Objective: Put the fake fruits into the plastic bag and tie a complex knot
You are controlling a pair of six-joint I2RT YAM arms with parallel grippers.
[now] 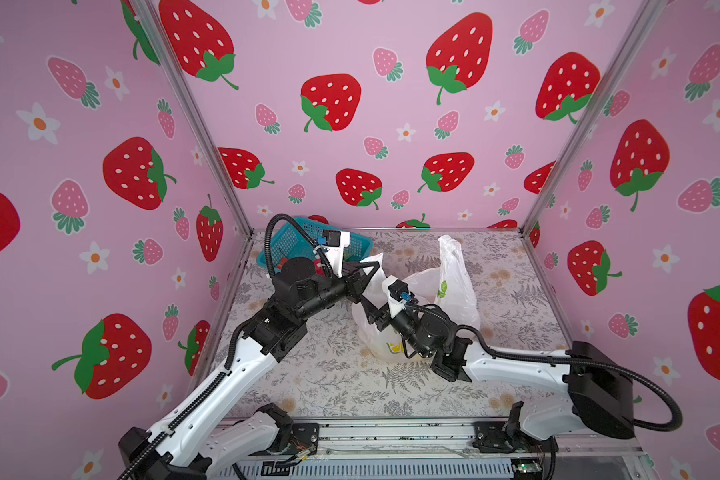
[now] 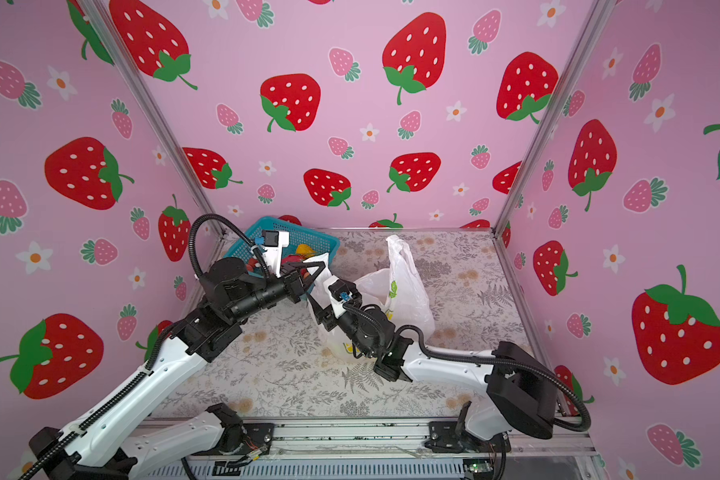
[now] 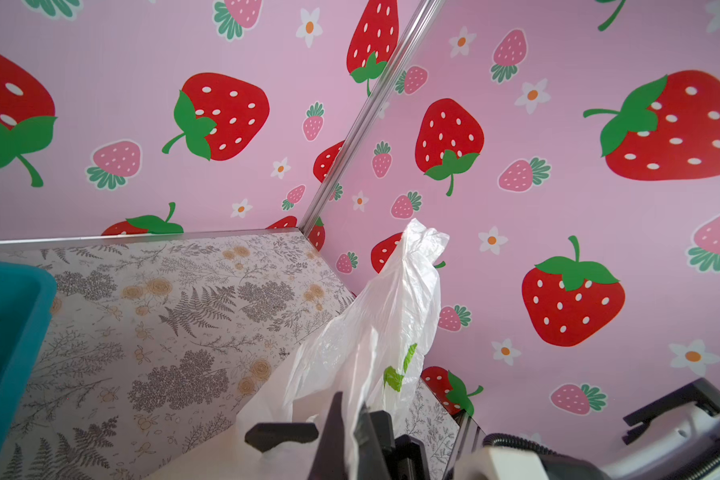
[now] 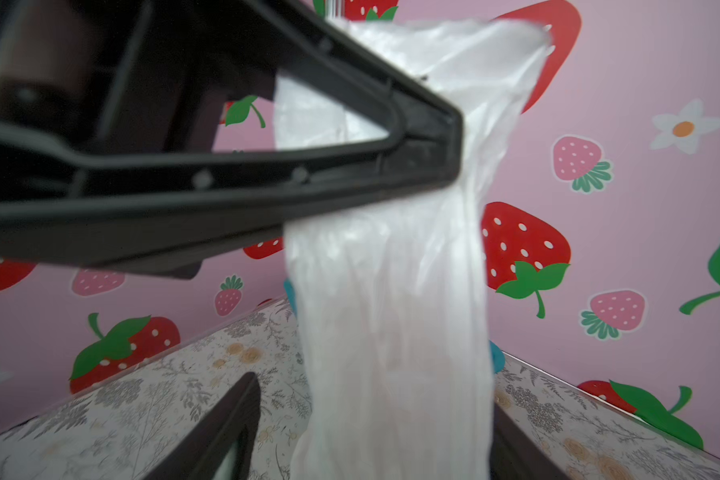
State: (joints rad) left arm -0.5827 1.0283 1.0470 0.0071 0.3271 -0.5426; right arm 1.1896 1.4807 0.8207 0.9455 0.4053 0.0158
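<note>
The plastic bag point(image 1: 454, 291) point(image 2: 408, 291) sits mid-table, with one handle loop point(image 1: 449, 248) standing upright. My left gripper point(image 1: 371, 272) point(image 2: 319, 270) point(image 3: 350, 415) is shut on the other handle strip point(image 3: 375, 324) and holds it raised. My right gripper point(image 1: 370, 311) point(image 2: 320, 312) point(image 4: 375, 419) is open, and that same strip point(image 4: 391, 332) hangs between its fingers point(image 4: 225, 428) without being clamped. Fake fruits, red and orange-yellow point(image 2: 302, 251), lie in the teal basket. Something yellowish point(image 1: 381, 347) shows through the bag's bottom. No knot is in view.
The teal mesh basket point(image 1: 292, 241) point(image 2: 246, 245) point(image 3: 5, 332) stands at the back left corner, partly behind my left arm. Pink strawberry walls close in the back and both sides. A metal rail point(image 1: 391, 432) runs along the front edge.
</note>
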